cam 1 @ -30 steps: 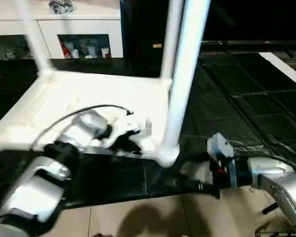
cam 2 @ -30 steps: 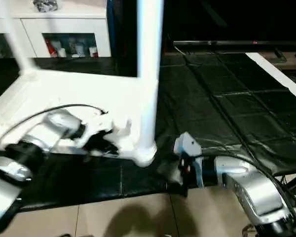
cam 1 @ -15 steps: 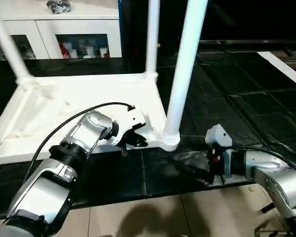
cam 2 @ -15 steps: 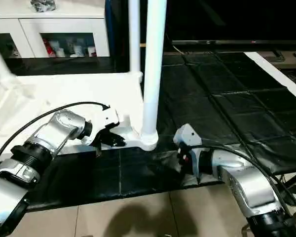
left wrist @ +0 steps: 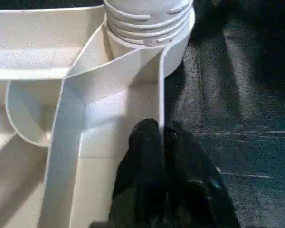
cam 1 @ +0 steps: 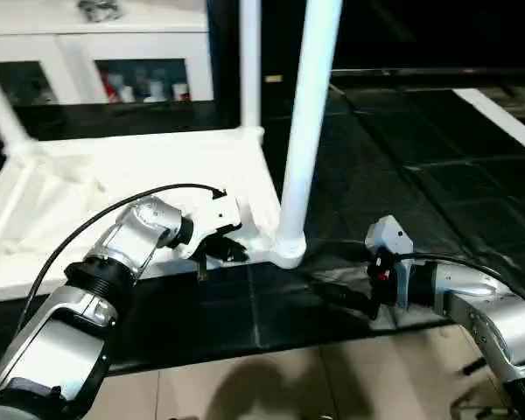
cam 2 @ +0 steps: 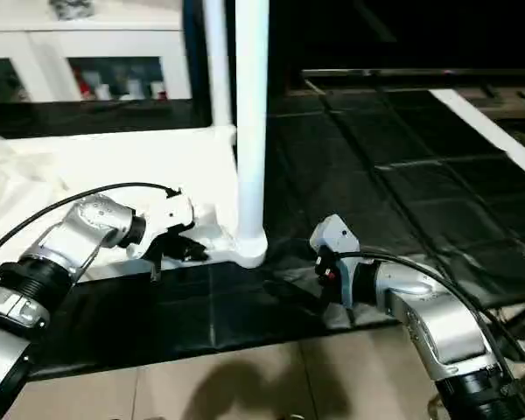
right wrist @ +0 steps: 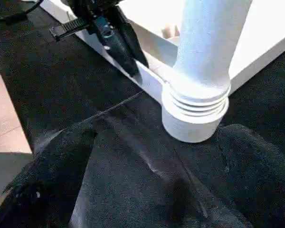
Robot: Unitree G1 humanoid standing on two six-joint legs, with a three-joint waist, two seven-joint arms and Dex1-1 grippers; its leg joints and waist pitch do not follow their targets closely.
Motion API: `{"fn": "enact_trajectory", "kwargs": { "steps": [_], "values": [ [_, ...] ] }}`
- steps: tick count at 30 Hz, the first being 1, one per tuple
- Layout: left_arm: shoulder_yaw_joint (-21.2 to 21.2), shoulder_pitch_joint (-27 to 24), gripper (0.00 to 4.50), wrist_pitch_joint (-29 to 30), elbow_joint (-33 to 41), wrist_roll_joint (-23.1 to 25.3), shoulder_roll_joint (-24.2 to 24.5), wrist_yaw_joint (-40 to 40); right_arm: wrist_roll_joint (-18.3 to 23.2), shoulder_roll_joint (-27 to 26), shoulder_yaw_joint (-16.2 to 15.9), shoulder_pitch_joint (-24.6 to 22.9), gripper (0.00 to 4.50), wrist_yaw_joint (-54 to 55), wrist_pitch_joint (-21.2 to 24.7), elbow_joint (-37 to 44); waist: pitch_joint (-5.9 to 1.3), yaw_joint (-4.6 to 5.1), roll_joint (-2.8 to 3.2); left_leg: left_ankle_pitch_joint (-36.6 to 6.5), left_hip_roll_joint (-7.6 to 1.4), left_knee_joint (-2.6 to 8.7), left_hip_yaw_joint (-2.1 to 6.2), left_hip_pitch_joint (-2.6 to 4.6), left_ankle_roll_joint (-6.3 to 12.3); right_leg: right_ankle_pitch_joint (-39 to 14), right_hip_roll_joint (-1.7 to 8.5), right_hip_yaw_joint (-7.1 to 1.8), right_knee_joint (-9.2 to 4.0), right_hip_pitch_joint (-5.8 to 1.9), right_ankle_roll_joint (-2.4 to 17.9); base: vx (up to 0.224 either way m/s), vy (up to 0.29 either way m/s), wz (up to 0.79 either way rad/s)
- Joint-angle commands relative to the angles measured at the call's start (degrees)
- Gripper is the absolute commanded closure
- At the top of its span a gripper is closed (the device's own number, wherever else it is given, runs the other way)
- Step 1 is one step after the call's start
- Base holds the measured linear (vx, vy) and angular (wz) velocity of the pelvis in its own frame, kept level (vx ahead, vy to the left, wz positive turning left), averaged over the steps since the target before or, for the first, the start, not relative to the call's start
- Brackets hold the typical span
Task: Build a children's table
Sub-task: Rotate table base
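The white plastic rectangular tabletop (cam 1: 131, 175) is lying upside down on the black floor mat (cam 1: 402, 184), ribbed underside facing up. White tapered tube legs are standing upright in its corner sockets: the nearest leg (cam 1: 304, 131) is rising from the ringed round socket (right wrist: 194, 111) at the corner closest to the robot, a second leg (cam 1: 250, 66) is standing at the corner behind it, and a third leg (cam 1: 4, 109) is leaning at the far left corner.

The left hand (left wrist: 160, 142) is pinching the thin side wall of the tabletop just beside the near socket, one black finger (left wrist: 145, 161) inside the wall and the other outside, closed tight on the wall.

The right hand (cam 1: 332, 293) is hanging low over the mat, near the socket but apart from it, its fingers (right wrist: 52, 175) spread wide and holding nothing.

A white glass-door cabinet (cam 1: 114, 52) is standing behind the tabletop. Beige floor tiles (cam 1: 289, 385) are bordering the mat's near edge.
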State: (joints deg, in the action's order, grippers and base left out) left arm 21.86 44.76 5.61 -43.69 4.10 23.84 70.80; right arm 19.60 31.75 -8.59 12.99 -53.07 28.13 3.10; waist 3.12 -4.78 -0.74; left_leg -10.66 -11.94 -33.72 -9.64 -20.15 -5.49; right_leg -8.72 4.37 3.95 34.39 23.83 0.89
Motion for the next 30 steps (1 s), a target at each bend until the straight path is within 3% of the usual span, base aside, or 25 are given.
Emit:
{"fn": "enact_trajectory", "kwargs": {
  "steps": [1, 4, 5, 6, 11, 13, 17, 24, 25, 30],
  "values": [
    [-1.1, -0.1, 3.85, -1.9, 0.5, -1.6, -0.9, 1.4, -0.1, 1.2, 1.9, -0.7, 0.0, 0.2, -0.6, -0.4, -4.07, -0.3, 0.28, -11.3, -0.58, 3.55, -0.19, -0.12, 1.91, -14.5, 2.94, -2.23, -4.15, -3.85, 10.8, 0.0, 0.0, 0.0],
    [-1.4, -0.2, 3.73, -0.9, 1.1, -2.3, -1.6, 2.2, 0.0, 1.4, 2.0, -1.0, 0.0, 0.2, -0.8, -0.4, -4.03, -0.49, 0.2, -11.7, -0.53, 3.56, -0.23, -0.11, 1.81, -15.7, 2.99, -2.21, -4.25, -3.88, 10.5, 0.0, 0.0, 0.0],
    [-1.3, -0.3, 3.73, -0.7, 1.4, -2.5, -1.8, 2.6, 0.0, 1.5, 2.0, -1.0, 0.0, 0.2, -0.8, -0.4, -4.01, -0.55, 0.61, -11.8, -0.54, 3.57, -0.16, -0.05, 1.7, -15.9, 2.99, -2.19, -4.23, -3.84, 10.5, 0.0, 0.0, 0.0],
    [-1.3, -0.3, 3.73, -0.5, 1.4, -2.6, -2.2, 2.6, -0.1, 1.5, 2.1, -1.1, 0.0, 0.2, -0.7, -0.4, -4.03, -0.46, 0.33, -11.9, -0.52, 3.57, -0.18, -0.05, 1.69, -16.1, 2.92, -2.16, -4.33, -3.87, 10.3, 0.0, 0.0, 0.0],
    [-1.6, 1.0, 3.73, -3.4, -1.6, -1.3, -4.1, -0.7, -0.3, 1.6, 2.1, -1.2, 0.0, 0.1, -0.7, -0.4, -4.12, -0.56, 0.29, -11.3, -0.5, 3.48, -0.17, -0.19, 2.05, -14.8, 2.91, -2.18, -4.27, -4.01, 10.7, 0.0, 0.0, 0.0],
    [-1.6, 1.5, 3.73, -4.3, -2.8, -0.7, -4.6, -1.7, -0.3, 1.6, 2.1, -1.2, 0.0, 0.2, -0.8, -0.4, -4.03, -0.55, 0.25, -11.7, -0.39, 3.49, -0.18, -0.19, 2.22, -16.4, 2.87, -2.06, -4.52, -4.04, 9.9, 0.0, 0.0, 0.0],
    [-1.4, 2.2, 3.73, -5.1, -4.6, -0.1, -5.8, -3.2, -0.6, 1.5, 2.0, -1.5, 0.0, 0.2, -0.9, -0.4, -3.99, -0.42, 0.29, -12.1, -0.33, 3.52, -0.14, -0.23, 2.13, -18.7, 2.84, -2.0, -4.81, -3.98, 8.8, 0.0, 0.0, 0.0],
    [-1.1, 2.7, 3.73, -5.5, -6.1, 0.8, -6.1, -3.8, -0.7, 1.6, 2.1, -1.9, 0.0, 0.4, -0.9, 0.0, -4.01, -0.47, 0.43, -12.3, -0.39, 3.55, -0.1, -0.16, 2.25, -18.6, 2.84, -2.0, -4.86, -3.92, 8.9, 0.0, 0.0, 0.0],
    [-1.2, 2.9, 3.87, -5.7, -6.7, 0.7, -5.8, -2.9, -0.6, 1.6, 2.1, -2.1, 0.0, 0.5, -0.9, 0.2, -3.99, -0.49, 0.81, -12.4, -0.41, 3.57, -0.05, -0.13, 2.22, -18.5, 2.84, -2.0, -4.82, -3.88, 9.1, 0.0, 0.0, 0.0],
    [-1.5, 3.2, 4.23, -6.1, -7.8, 0.8, -5.6, -2.4, -0.6, 1.6, 2.1, -2.3, 0.0, 0.5, -0.9, 0.4, -4.07, -0.5, 0.67, -12.3, -0.4, 3.56, -0.06, -0.14, 2.21, -17.5, 2.85, -2.02, -4.75, -3.97, 9.5, 0.0, 0.0, 0.0]
  ]
}}
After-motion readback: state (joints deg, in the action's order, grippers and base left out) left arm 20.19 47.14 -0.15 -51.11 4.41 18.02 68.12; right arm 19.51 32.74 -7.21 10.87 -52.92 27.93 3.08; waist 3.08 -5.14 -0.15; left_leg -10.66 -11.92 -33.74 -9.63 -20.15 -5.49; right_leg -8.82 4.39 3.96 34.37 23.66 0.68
